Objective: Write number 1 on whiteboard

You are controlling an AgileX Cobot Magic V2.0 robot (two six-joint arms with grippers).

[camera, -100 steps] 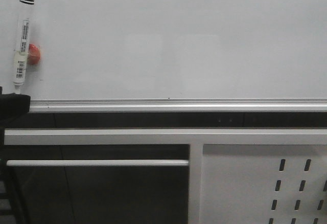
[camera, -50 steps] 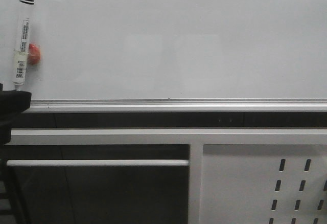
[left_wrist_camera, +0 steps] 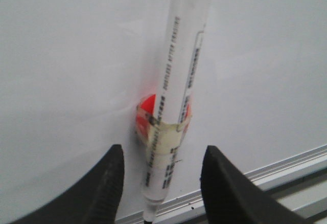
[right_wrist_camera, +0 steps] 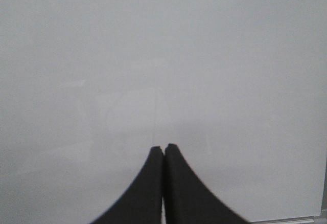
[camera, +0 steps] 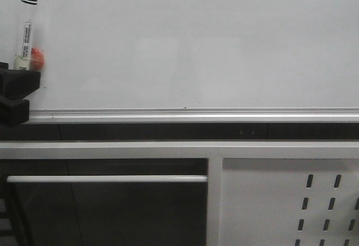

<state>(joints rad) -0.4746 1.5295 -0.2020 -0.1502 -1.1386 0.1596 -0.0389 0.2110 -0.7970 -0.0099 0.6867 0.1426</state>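
Observation:
The whiteboard (camera: 196, 44) fills the upper part of the front view, and no number 1 shows on it. At its left side a clear marker pen (camera: 26, 30) with a black cap hangs upright, taped to a red magnet (camera: 37, 59). My left gripper (camera: 18, 95) is at the pen's lower end. In the left wrist view it (left_wrist_camera: 163, 150) is open, one finger on each side of the pen (left_wrist_camera: 179, 81) without touching it. My right gripper (right_wrist_camera: 164, 146) is shut on nothing, facing bare whiteboard (right_wrist_camera: 163, 40). It does not appear in the front view.
A silver rail (camera: 196, 113) runs along the board's lower edge. Below it are a white frame beam (camera: 168, 149), a thin white bar (camera: 106, 178) and a white panel with slotted holes (camera: 269, 201).
My left gripper has risen along the board's left side. It now covers the marker's lower end in the front view. The marker has not moved.

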